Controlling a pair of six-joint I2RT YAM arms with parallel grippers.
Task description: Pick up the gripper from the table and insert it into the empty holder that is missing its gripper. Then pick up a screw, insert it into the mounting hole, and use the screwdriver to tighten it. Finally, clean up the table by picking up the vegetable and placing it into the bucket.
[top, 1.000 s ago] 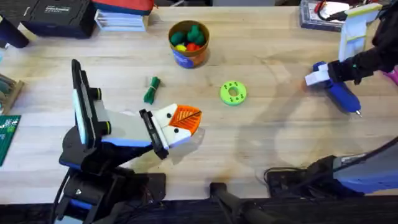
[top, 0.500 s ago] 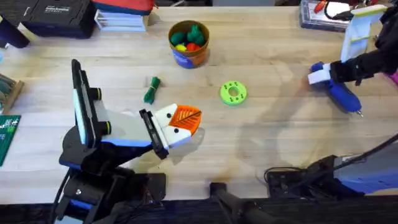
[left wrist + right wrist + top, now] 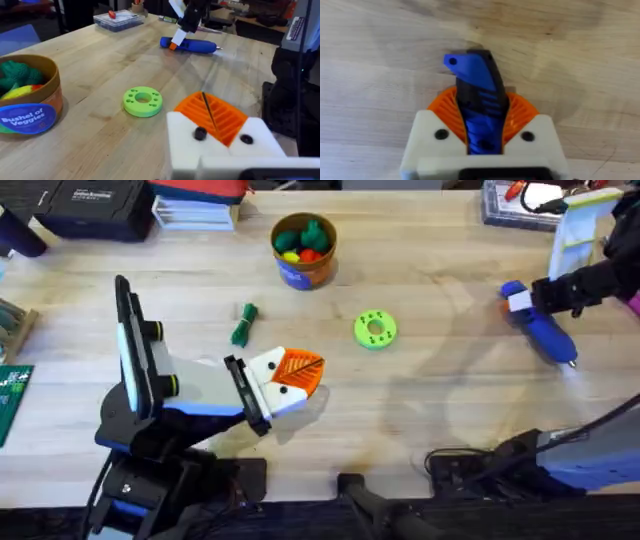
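Right wrist view first: my right gripper [image 3: 485,131] is clamped on the screwdriver [image 3: 480,100], its blue handle pinched between my two orange ribbed pads [image 3: 520,112] and pointing away over the bare table [image 3: 580,60]. From overhead, that same right gripper [image 3: 522,304] sits at the far right of the table [image 3: 440,270] with the screwdriver [image 3: 545,335] lying low along the wood, its thin tip toward my base. Near my left base, my left gripper [image 3: 290,380] rests just above the table, and I cannot tell whether its fingers are apart or closed. In the left wrist view an orange ribbed pad [image 3: 212,115] on a white block shows close up. Just beyond my left gripper lies the vegetable [image 3: 244,324], dark green, loose on the wood. To its right sits a lime-green ring [image 3: 375,329]. Farthest back stands the bucket [image 3: 304,248], blue with an orange rim, holding toy produce.
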